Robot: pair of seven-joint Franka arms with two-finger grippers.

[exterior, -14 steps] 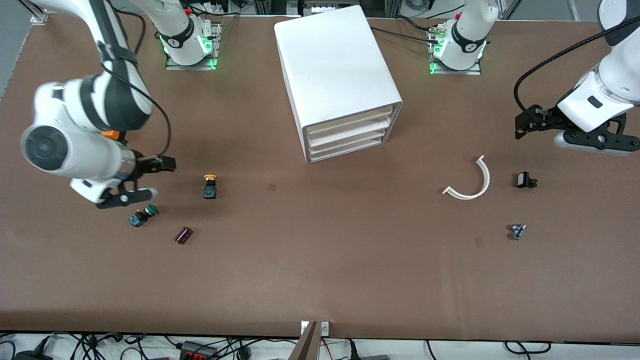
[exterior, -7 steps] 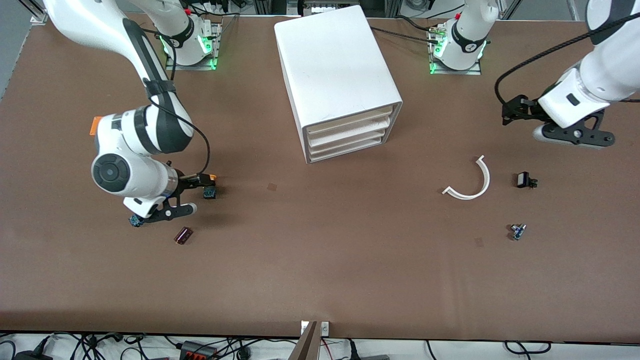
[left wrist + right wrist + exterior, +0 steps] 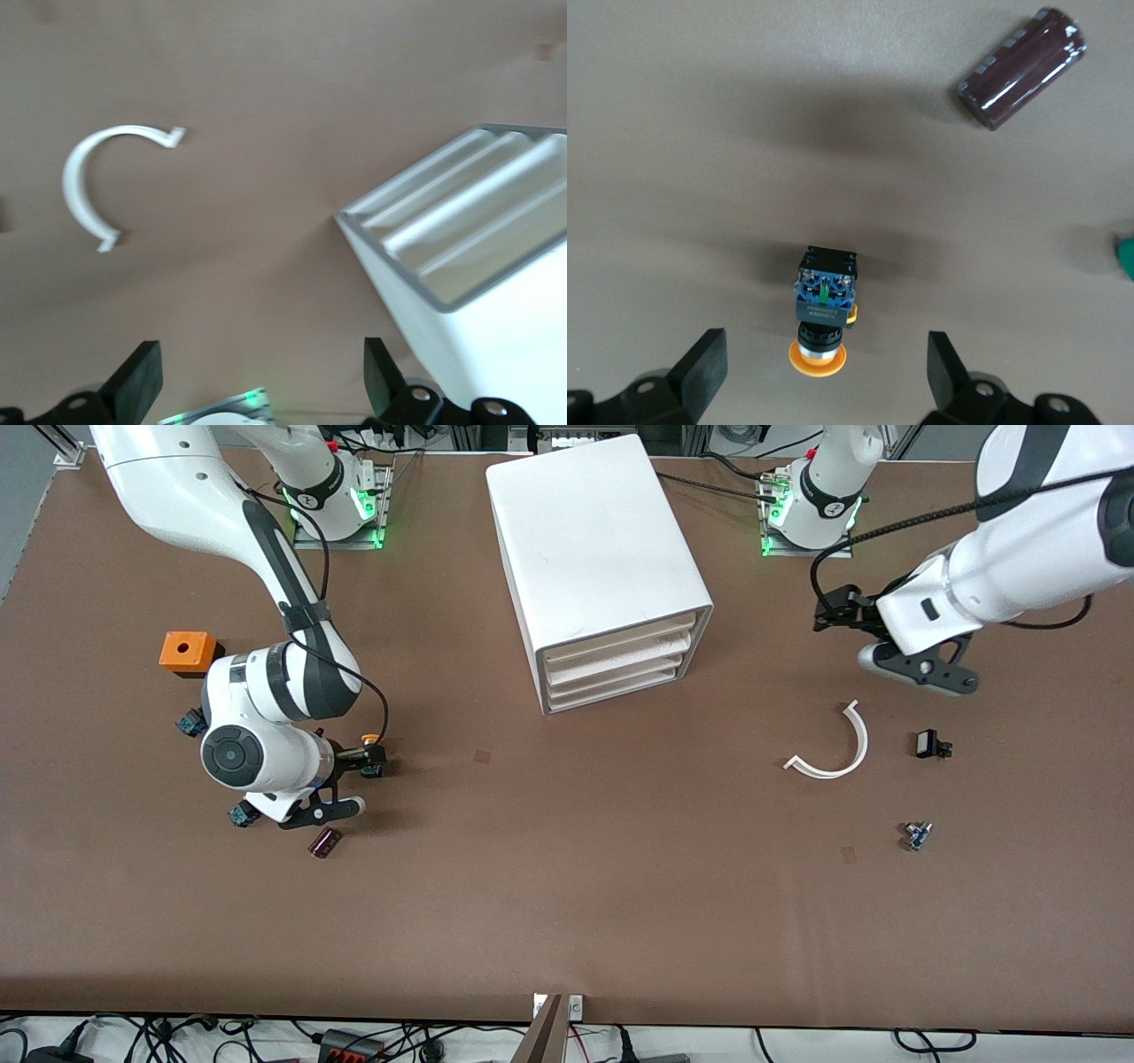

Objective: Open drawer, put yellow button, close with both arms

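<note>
The yellow button (image 3: 821, 320) is seen lying on the table (image 3: 567, 886) toward the right arm's end, framed by the released right gripper (image 3: 824, 372) above it — the left gripper (image 3: 257, 376), likewise spread, is held between the curved white strip (image 3: 93, 181) and the cabinet, its drawer (image 3: 616, 640) closed.

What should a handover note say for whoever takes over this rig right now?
Right gripper: open, low over the yellow button, which lies on its side on the table between the fingers, not gripped.
Left gripper: open, empty, in the air over the table between the cabinet and the white curved piece.
Drawer: top one, shut like those under it.
Done: nothing.
Left: open the drawer, put the button in, close it with both arms.
</note>
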